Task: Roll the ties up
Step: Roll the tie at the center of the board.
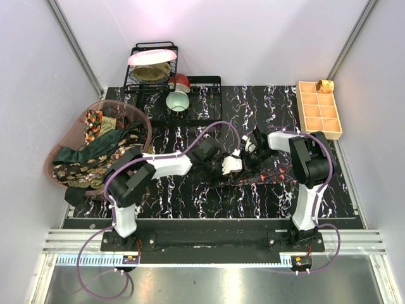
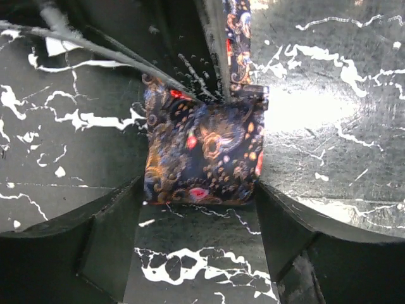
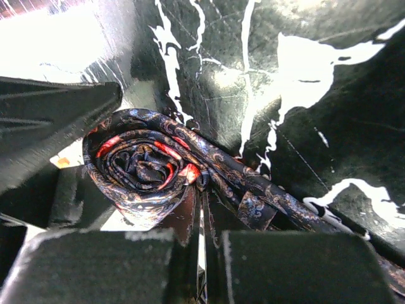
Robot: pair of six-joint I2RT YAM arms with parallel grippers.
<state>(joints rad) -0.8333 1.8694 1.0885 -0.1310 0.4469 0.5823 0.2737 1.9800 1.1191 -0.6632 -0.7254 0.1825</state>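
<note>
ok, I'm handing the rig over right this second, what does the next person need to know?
Left claw: open, jaws flanking the rolled end of the patterned tie; contact unclear.
Right claw: shut, tips at the roll's side.
Done: this one tie is partly rolled; its tail lies flat, unrolled.
To do: finish that roll, then the other ties in the pink basket.

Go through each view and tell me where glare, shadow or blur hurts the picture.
Top external view: evenly lit and sharp; only the shiny floor at the bottom glares. Left wrist view: harsh glare on the table right of the rolled tie, itself sharp; the left fingers sit in shadow. Right wrist view: top-left corner blown out white, tie crisp, the right fingers dark and soft.
</note>
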